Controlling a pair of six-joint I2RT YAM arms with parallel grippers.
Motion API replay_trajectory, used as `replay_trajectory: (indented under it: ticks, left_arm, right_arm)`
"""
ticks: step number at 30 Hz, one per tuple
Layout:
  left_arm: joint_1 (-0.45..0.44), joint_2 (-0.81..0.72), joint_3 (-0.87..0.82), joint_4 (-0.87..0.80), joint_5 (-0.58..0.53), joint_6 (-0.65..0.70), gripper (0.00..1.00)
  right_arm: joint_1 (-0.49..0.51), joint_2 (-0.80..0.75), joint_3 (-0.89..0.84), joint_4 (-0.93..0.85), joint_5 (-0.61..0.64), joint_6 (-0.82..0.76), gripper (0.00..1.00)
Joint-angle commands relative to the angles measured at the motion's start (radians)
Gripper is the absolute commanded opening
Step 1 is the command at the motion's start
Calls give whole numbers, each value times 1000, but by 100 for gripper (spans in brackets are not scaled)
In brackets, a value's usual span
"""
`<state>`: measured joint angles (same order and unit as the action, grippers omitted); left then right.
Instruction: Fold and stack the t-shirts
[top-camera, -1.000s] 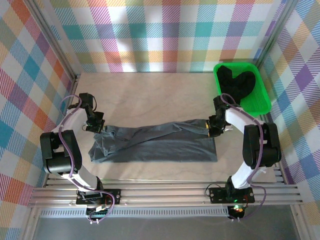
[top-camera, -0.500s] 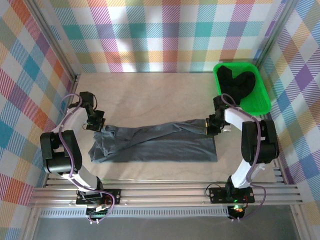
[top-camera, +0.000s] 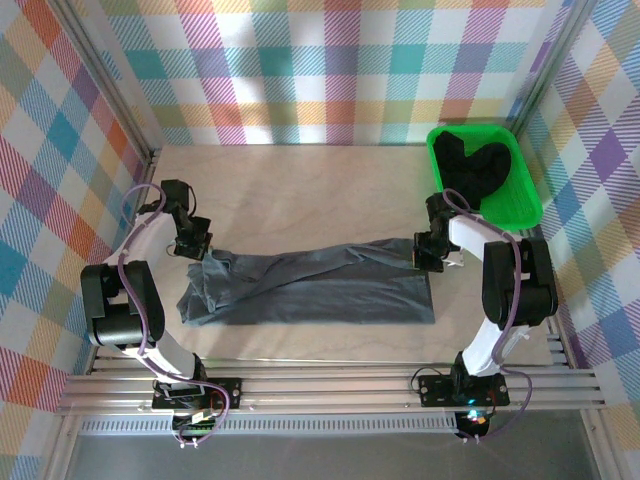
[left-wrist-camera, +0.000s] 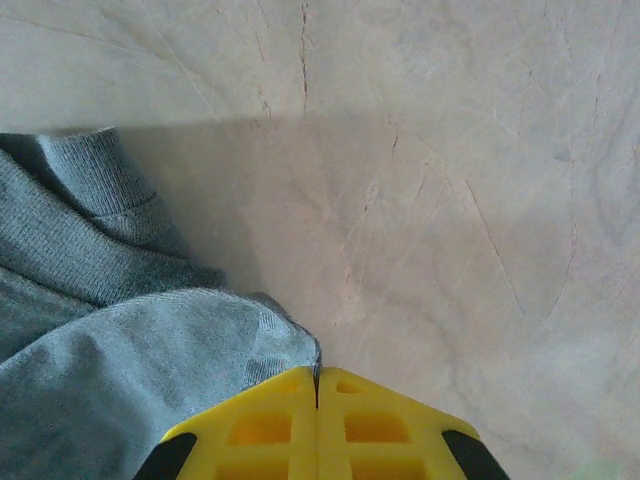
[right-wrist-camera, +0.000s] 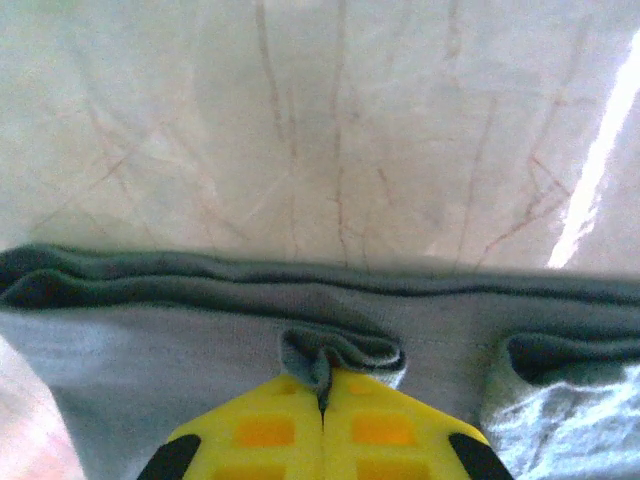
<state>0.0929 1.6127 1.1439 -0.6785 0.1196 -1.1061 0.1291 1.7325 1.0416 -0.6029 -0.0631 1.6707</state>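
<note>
A slate grey t-shirt (top-camera: 320, 288) lies stretched across the table's near middle, its far edge lifted into a long fold between the two arms. At the shirt's left end my left gripper (top-camera: 196, 247) is shut on a corner of grey fabric (left-wrist-camera: 150, 380), with cloth pinched at the tip of its yellow fingers (left-wrist-camera: 270, 420). My right gripper (top-camera: 424, 254) is shut on a bunched hem of the same shirt (right-wrist-camera: 340, 350) at its right end. Black t-shirts (top-camera: 475, 165) lie heaped in the green tray.
The bright green plastic tray (top-camera: 522, 205) stands at the back right corner, just beyond the right arm. Bare pale tabletop (top-camera: 300, 195) stretches behind the shirt. Plaid walls close in on three sides, and metal rails run along the near edge.
My left gripper has drifted very slightly toward the back of the table, and the shirt lies essentially as before. Its hold on the cloth is unchanged, while my right gripper has closed on the cloth.
</note>
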Motion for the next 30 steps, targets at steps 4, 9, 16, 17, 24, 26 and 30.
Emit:
replay_trajectory:
  ticks: [4, 9, 16, 17, 24, 26, 30]
  left_arm:
    - [-8, -17, 37, -29, -2, 19, 0]
    - [-8, 10, 118, -25, 25, 28, 0]
    - [-9, 233, 492, 27, 112, 64, 0]
    - [-9, 275, 559, 32, 124, 69, 0]
    - [-10, 615, 1115, 19, 211, 85, 0]
    - [-12, 679, 1227, 25, 237, 88, 0]
    - [-18, 736, 1308, 20, 292, 106, 0]
  right_arm:
    - [-7, -78, 51, -68, 73, -84, 0]
    - [-3, -107, 159, -85, 80, -238, 0]
    - [-12, -14, 341, -15, 75, -448, 0]
    - [-15, 11, 372, -4, 68, -472, 0]
    - [-54, 213, 580, 55, -24, -546, 0]
    - [-62, 253, 618, 71, -58, -548, 0]
    - [-63, 303, 660, 58, -113, -552, 0]
